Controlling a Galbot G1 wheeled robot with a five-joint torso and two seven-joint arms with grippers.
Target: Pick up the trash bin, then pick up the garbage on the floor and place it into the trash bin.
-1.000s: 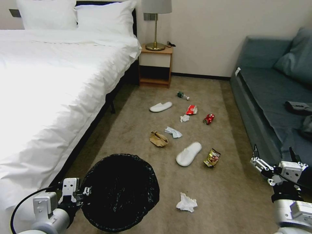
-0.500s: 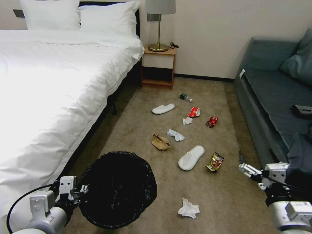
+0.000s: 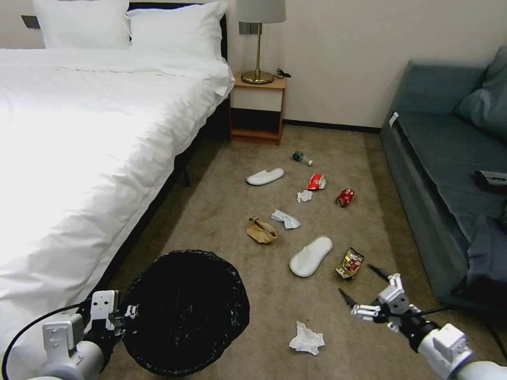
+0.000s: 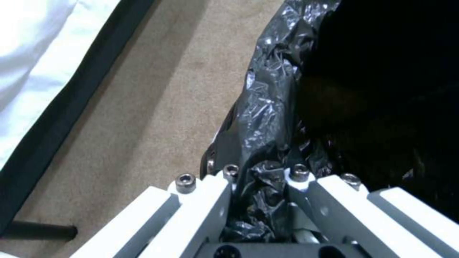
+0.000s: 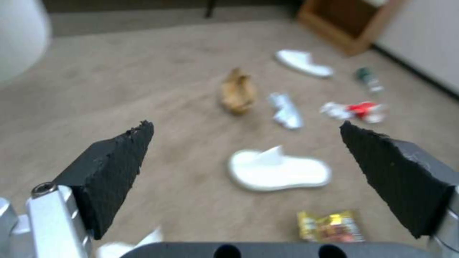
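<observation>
My left gripper (image 3: 129, 311) is shut on the crinkled rim of the black trash bin (image 3: 185, 311), held low at the near left; the left wrist view shows its fingers (image 4: 215, 186) pinching the glossy liner (image 4: 272, 107). My right gripper (image 3: 355, 279) hangs open over the carpet, just short of a yellow-red snack wrapper (image 3: 349, 262) and right of a crumpled tissue (image 3: 306, 339). Garbage is scattered ahead: a white slipper (image 3: 310, 256), tan paper bag (image 3: 260, 230), red can (image 3: 344, 197) and green bottle (image 3: 300, 157). Between the open pads the right wrist view shows the slipper (image 5: 279, 170) and wrapper (image 5: 330, 225).
A white bed (image 3: 95, 132) fills the left side, its dark frame close to the bin. A blue sofa (image 3: 449, 174) runs along the right with a grey garment (image 3: 486, 248) on it. A nightstand (image 3: 257, 108) with a lamp stands at the far wall.
The right arm swung inward and down from beside the sofa, out over the carpet toward the wrapper. The bin stayed in the left gripper. The head camera shifted a little earlier.
</observation>
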